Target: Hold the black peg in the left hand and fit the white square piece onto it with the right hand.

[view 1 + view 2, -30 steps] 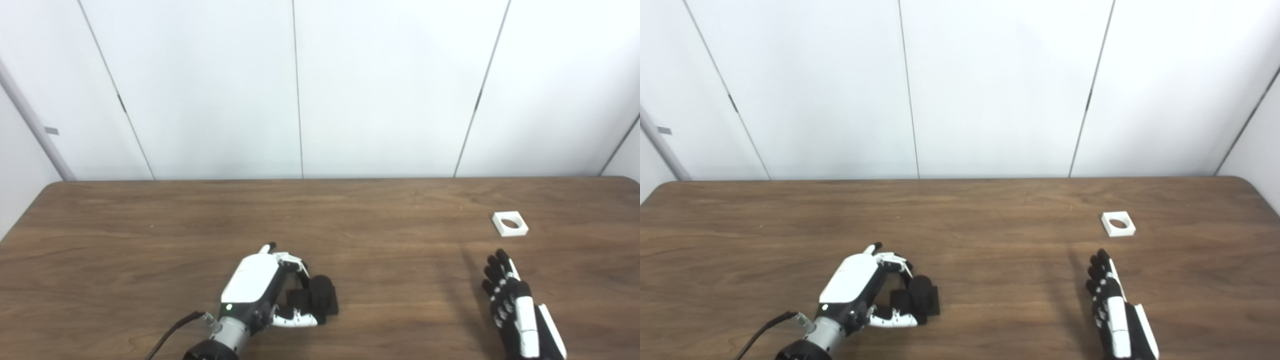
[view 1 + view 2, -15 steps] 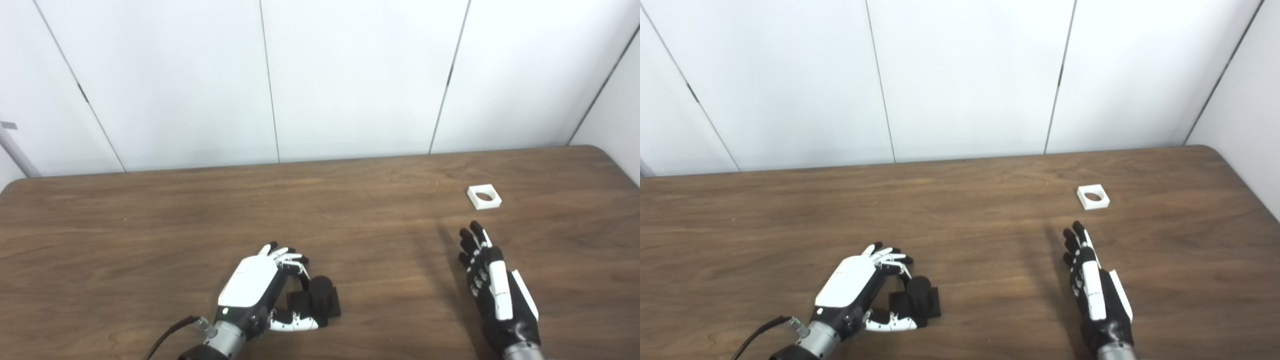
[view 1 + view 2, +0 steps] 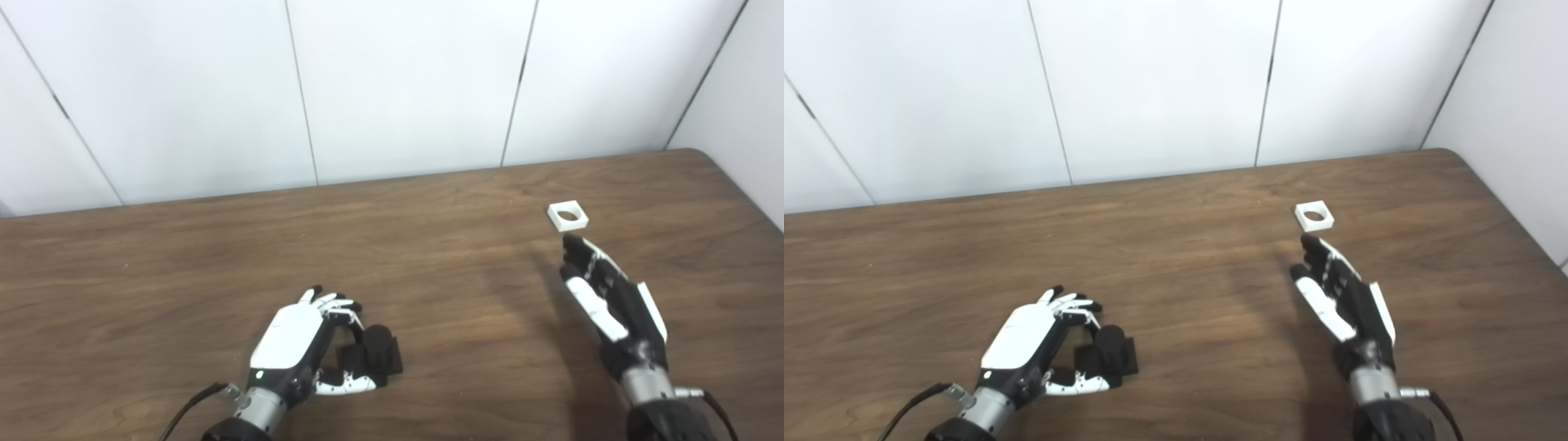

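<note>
The black peg (image 3: 375, 350), a short cylinder on a square base, stands on the wooden table (image 3: 184, 275) at front centre-left. My left hand (image 3: 294, 340) cups it from the left, fingers curled over its far side and thumb along the front of its base. Whether it grips the peg is unclear. The white square piece (image 3: 568, 215), with a round hole, lies flat at the far right. My right hand (image 3: 606, 294) is open, palm turned left and fingers stretched out. Its fingertips end just short of the piece's near edge.
White wall panels (image 3: 398, 86) run behind the table's far edge. The table's rounded right corner (image 3: 1454, 156) and a side wall are a little beyond the white piece. A cable (image 3: 190, 407) trails from my left wrist.
The camera has swung, shifting the whole picture. My right hand has reached forward, closing most of the gap to the white piece. My left hand stays curled by the peg.
</note>
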Robot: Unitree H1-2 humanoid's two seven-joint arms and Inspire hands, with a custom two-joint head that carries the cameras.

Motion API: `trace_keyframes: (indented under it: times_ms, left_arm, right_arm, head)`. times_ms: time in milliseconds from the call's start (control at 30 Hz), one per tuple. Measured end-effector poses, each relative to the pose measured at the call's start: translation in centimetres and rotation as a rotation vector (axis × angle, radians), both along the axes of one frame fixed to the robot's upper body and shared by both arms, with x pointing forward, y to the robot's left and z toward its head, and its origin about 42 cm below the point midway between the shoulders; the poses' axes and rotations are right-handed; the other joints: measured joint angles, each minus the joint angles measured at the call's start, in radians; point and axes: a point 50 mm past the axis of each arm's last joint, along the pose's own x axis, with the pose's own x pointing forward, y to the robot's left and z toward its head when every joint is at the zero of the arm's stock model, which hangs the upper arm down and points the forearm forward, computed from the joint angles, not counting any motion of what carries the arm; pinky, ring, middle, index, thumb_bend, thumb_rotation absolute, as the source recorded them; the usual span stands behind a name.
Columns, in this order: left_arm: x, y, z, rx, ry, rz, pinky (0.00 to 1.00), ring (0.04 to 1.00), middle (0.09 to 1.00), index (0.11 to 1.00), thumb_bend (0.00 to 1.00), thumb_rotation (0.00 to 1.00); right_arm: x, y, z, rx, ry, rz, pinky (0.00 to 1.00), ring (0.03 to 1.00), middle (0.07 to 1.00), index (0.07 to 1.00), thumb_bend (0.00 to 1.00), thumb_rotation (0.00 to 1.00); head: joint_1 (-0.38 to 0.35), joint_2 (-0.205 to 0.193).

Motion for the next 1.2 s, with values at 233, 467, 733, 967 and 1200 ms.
trace_keyframes:
  times_ms: [233, 467, 733, 967, 1200]
  left_arm:
    - [0.0, 0.0, 0.0, 0.007, -0.007, -0.013, 1.0, 0.87, 0.774, 0.483, 0.52, 0.06]
    - [-0.1, 0.1, 0.0, 0.01, -0.013, -0.022, 1.0, 0.863, 0.769, 0.483, 0.52, 0.06]
    - [-0.1, 0.1, 0.0, 0.014, -0.014, -0.024, 1.0, 0.862, 0.771, 0.483, 0.52, 0.06]
    - [-0.1, 0.3, 0.1, 0.014, -0.016, -0.016, 1.0, 0.86, 0.766, 0.483, 0.52, 0.06]
    - [-0.1, 0.3, 0.1, 0.008, -0.015, -0.018, 1.0, 0.858, 0.761, 0.483, 0.52, 0.05]
  right_arm:
    - [2.3, -2.0, 2.6, -0.213, -0.011, -0.052, 0.91, 0.905, 0.858, 0.684, 0.74, 0.28]
    - [5.2, -4.8, 6.1, -0.437, -0.002, -0.104, 0.92, 0.907, 0.856, 0.684, 0.8, 0.28]
    - [9.0, -7.8, 7.7, -0.737, 0.111, -0.076, 0.9, 0.917, 0.895, 0.717, 0.82, 0.25]
    - [12.9, -10.8, 10.1, -1.028, 0.206, -0.037, 0.95, 0.989, 0.924, 0.734, 0.87, 0.22]
    - [16.4, -10.3, 10.5, -1.216, 0.29, 0.076, 1.0, 1.0, 0.926, 0.721, 0.9, 0.17]
  head:
    - [-0.009, 0.002]
    - [-0.069, 0.002]
    - [-0.086, 0.009]
    - [-0.106, 0.02]
    - [-0.115, 0.021]
